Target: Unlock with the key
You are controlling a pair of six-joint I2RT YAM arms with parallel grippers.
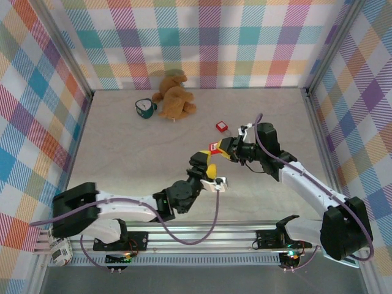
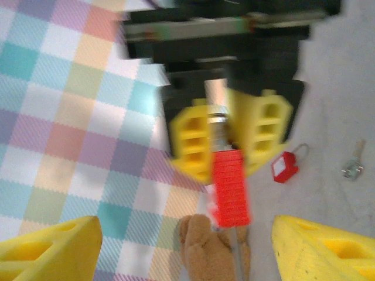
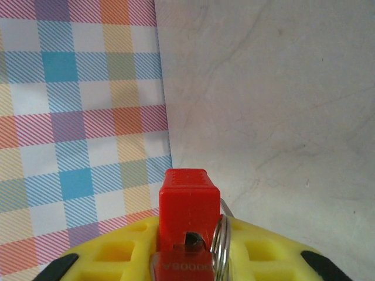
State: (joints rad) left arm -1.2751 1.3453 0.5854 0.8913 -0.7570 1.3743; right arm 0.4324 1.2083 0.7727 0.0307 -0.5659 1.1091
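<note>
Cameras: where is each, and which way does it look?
Top external: above and behind, looking down on the table; both arms show.
Left wrist: on the left arm, facing the right pincer gripping a red padlock; its open fingers show.
Right wrist: on the right arm, looking past that padlock to the plaid wall; its fingers show.
Shared: the held padlock.

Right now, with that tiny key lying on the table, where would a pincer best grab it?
The key lies flat on the table, apart from the spare padlock. I would come down from above and pinch its wider, darker end across the edges: lying flat, it offers no way in from the side. The view is too blurred to show its exact shape.
</note>
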